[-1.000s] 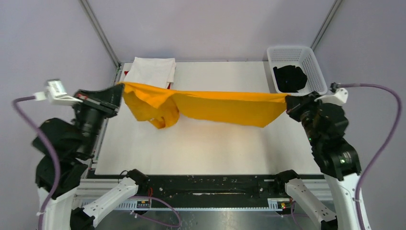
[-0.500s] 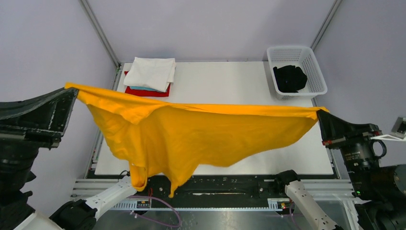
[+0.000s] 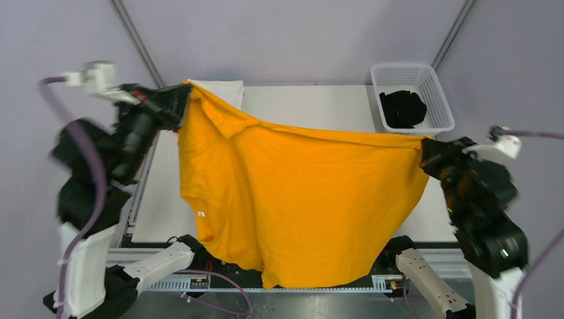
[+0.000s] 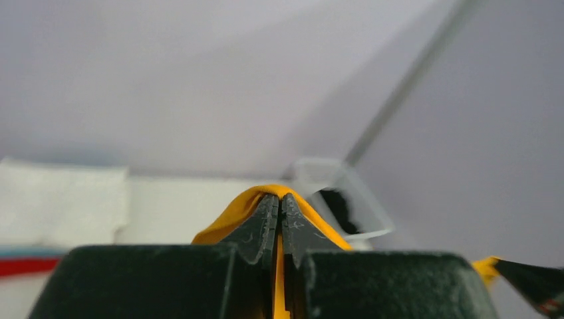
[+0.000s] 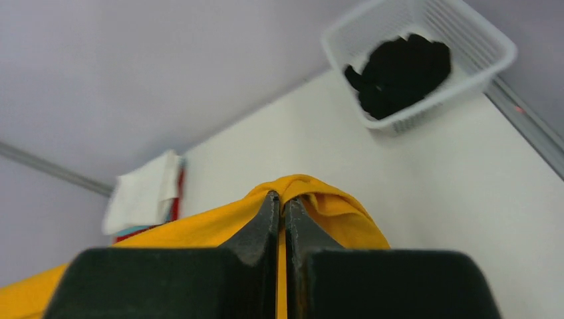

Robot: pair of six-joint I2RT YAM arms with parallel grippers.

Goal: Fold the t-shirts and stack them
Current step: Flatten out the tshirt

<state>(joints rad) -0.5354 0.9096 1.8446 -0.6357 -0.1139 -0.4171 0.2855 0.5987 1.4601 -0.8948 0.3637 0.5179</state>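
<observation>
**Yellow shirt hung between both arms**

Left gripper [image 3: 181,101] is clamped on one edge of the mustard-yellow t-shirt [image 3: 299,199], high over the table's [image 3: 319,106] far-left corner. Right gripper [image 3: 425,147] is clamped on the opposite edge at the right side. Both wrist views show jaws pressed together on cloth. The shirt hangs spread, its lower part past the near edge, possibly clear of the frame. Folded white t-shirt [image 3: 226,88] sits behind it. Black t-shirt [image 3: 402,108] lies in the basket [image 3: 435,90]

mustard-yellow t-shirt [image 3: 299,199], black shirt [image 3: 402,108] in white lattice basket [image 3: 440,96].
</observation>
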